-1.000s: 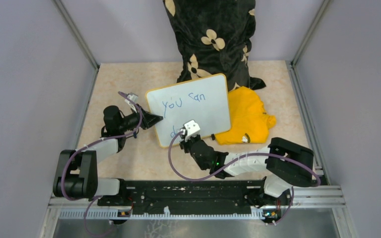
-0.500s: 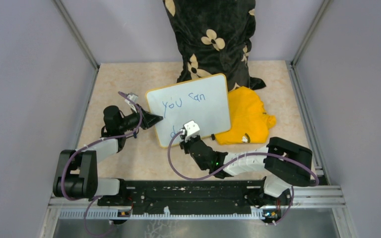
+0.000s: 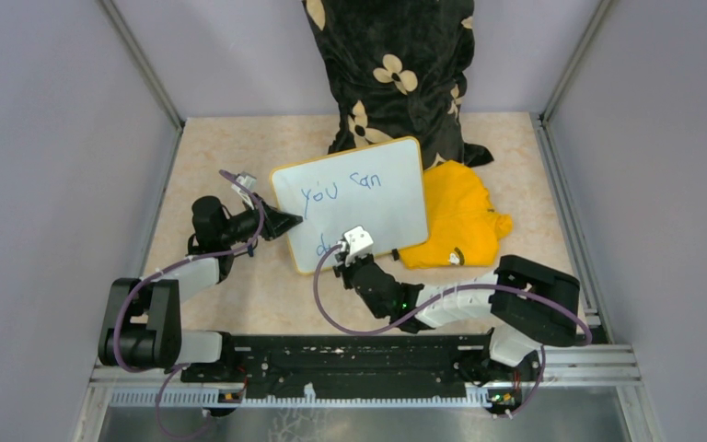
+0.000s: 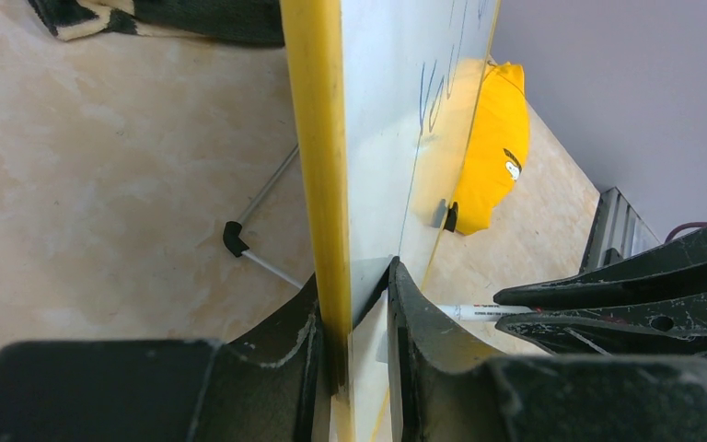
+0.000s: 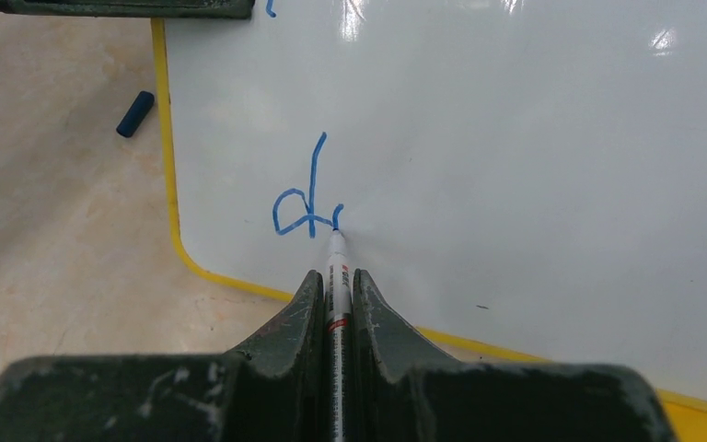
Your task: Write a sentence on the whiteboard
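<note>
The whiteboard (image 3: 377, 207), white with a thin yellow frame, lies tilted at mid table with blue "you can" (image 3: 341, 189) on its upper line. My left gripper (image 3: 290, 222) is shut on the board's left edge; in the left wrist view the yellow frame (image 4: 318, 138) sits between the fingers of the left gripper (image 4: 354, 304). My right gripper (image 5: 336, 276) is shut on a white marker (image 5: 336, 262). The marker's tip touches the board just right of a blue "d" (image 5: 299, 207) that starts the lower line. From above, the right gripper (image 3: 339, 251) is at the board's lower left.
A yellow cloth (image 3: 460, 216) lies against the board's right side. A black flowered cloth (image 3: 396, 74) hangs at the back. A blue marker cap (image 5: 135, 113) lies on the table left of the board. Thin stand legs (image 4: 258, 221) show under the board. Grey walls enclose three sides.
My right gripper has edged slightly down with the marker. The left gripper and the board have not moved.
</note>
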